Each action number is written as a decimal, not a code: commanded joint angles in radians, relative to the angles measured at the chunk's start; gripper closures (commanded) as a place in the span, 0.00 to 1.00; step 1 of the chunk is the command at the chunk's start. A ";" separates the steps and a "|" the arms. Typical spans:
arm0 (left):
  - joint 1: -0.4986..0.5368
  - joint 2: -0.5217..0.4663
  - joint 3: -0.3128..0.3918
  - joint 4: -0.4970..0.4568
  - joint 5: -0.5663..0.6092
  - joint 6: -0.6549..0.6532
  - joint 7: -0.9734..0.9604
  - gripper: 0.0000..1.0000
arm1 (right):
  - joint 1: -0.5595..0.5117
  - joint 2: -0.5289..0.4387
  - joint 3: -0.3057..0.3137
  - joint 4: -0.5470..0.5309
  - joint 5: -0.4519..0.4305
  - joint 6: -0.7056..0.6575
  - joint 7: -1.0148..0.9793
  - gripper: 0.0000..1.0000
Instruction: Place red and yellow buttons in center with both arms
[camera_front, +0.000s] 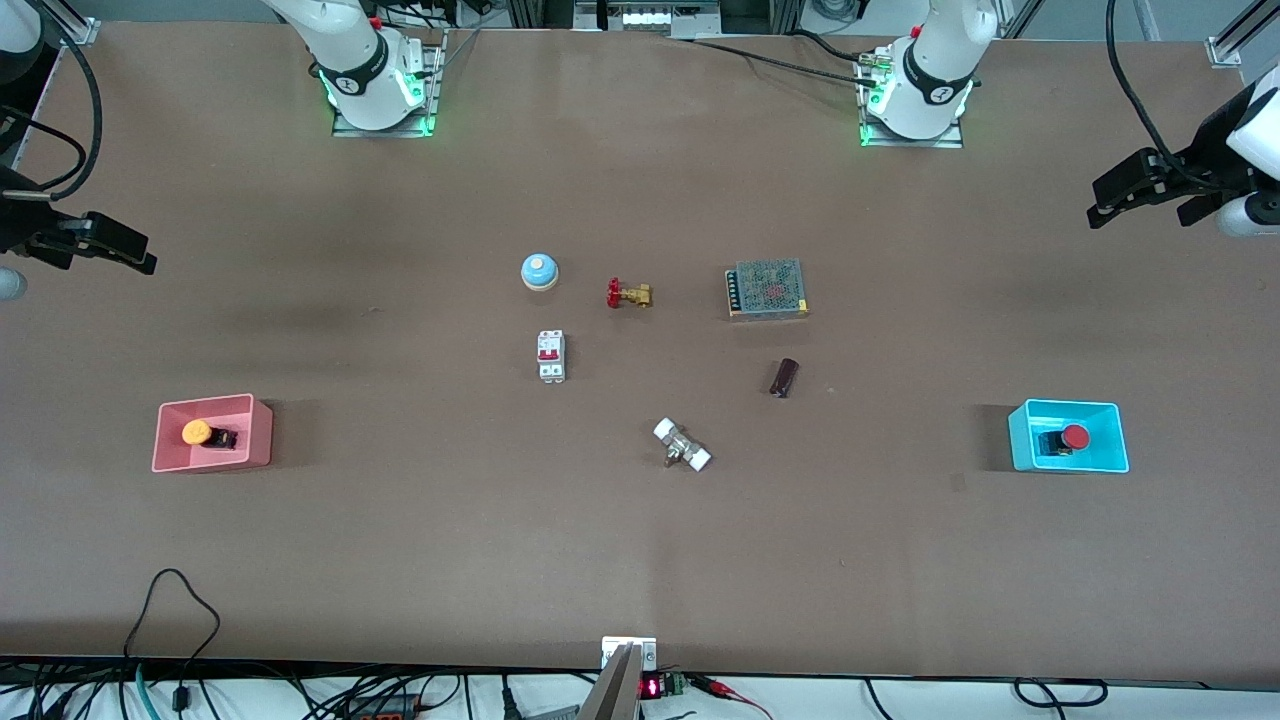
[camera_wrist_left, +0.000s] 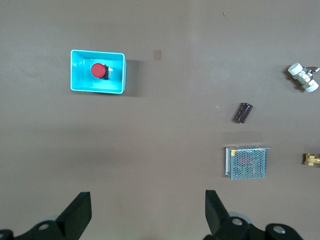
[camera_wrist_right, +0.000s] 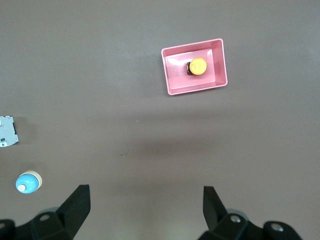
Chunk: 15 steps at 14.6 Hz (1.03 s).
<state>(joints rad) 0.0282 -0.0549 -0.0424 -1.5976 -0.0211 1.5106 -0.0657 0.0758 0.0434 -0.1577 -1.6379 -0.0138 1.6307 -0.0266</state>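
The orange-yellow button (camera_front: 197, 432) lies in a pink bin (camera_front: 205, 402) toward the right arm's end of the table. It also shows in the right wrist view (camera_wrist_right: 198, 66). The red button (camera_front: 1075, 436) lies in a cyan bin (camera_front: 1065, 404) toward the left arm's end, and shows in the left wrist view (camera_wrist_left: 98, 70). My right gripper (camera_front: 140, 252) hangs open and empty high over the table's end, up from the pink bin (camera_wrist_right: 197, 90). My left gripper (camera_front: 1100, 205) hangs open and empty over the table's other end, up from the cyan bin (camera_wrist_left: 97, 90).
Around the brown table's middle lie a blue-and-white bell (camera_front: 539, 271), a brass valve with a red handle (camera_front: 629, 294), a white circuit breaker (camera_front: 551, 355), a metal mesh power supply (camera_front: 767, 288), a dark cylinder (camera_front: 785, 377) and a white-capped fitting (camera_front: 682, 445).
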 joint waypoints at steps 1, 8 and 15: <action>0.006 -0.016 -0.002 -0.015 0.004 0.011 0.003 0.00 | -0.001 0.006 0.000 0.018 0.003 -0.002 0.005 0.00; 0.006 -0.016 -0.001 -0.013 0.004 0.011 0.003 0.00 | -0.002 0.006 0.000 0.020 0.009 -0.003 0.002 0.00; 0.006 -0.016 -0.001 -0.015 0.003 0.010 0.001 0.00 | -0.005 0.102 -0.002 0.020 -0.006 -0.002 -0.009 0.00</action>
<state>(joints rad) 0.0282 -0.0549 -0.0418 -1.5976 -0.0211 1.5106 -0.0665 0.0754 0.1120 -0.1582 -1.6369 -0.0139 1.6310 -0.0263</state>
